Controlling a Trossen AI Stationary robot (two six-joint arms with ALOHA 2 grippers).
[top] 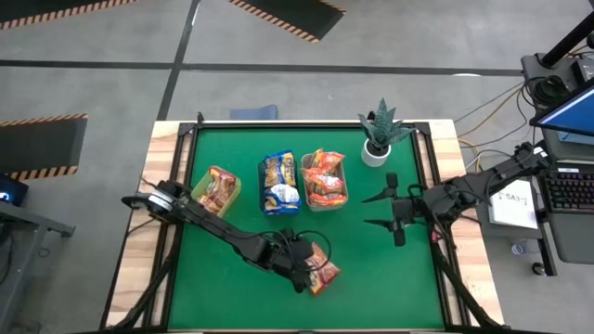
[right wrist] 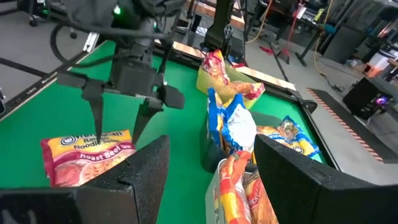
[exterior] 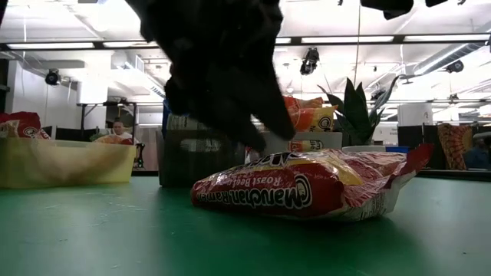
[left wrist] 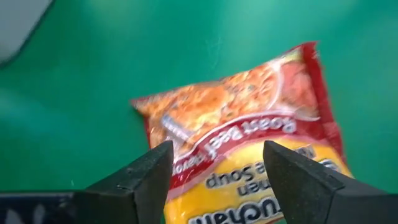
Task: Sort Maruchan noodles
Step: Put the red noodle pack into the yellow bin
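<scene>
Lower centre of the high view: left gripper (top: 311, 271) hangs over a loose roast beef packet (top: 324, 270) lying flat on the green surface (top: 390, 278). Three bins sit in a row at upper centre, already filled: yellow-green bin (top: 216, 191), dark bin (top: 278, 185), clear bin (top: 324, 179). Right gripper (top: 385, 210) waits at right, jaws apart, holding nothing.

Low view: packet (exterior: 307, 192) flat on the surface, left gripper (exterior: 261, 126) just above it, no lift.

Left wrist view: jaws spread, straddling the packet (left wrist: 249, 137), not clamped.

Right wrist view: same, left gripper (right wrist: 121, 115) open beside the packet (right wrist: 87, 154).

My read: I'm at the pick. Next: descend, close on the packet, carry to the matching bin.
</scene>
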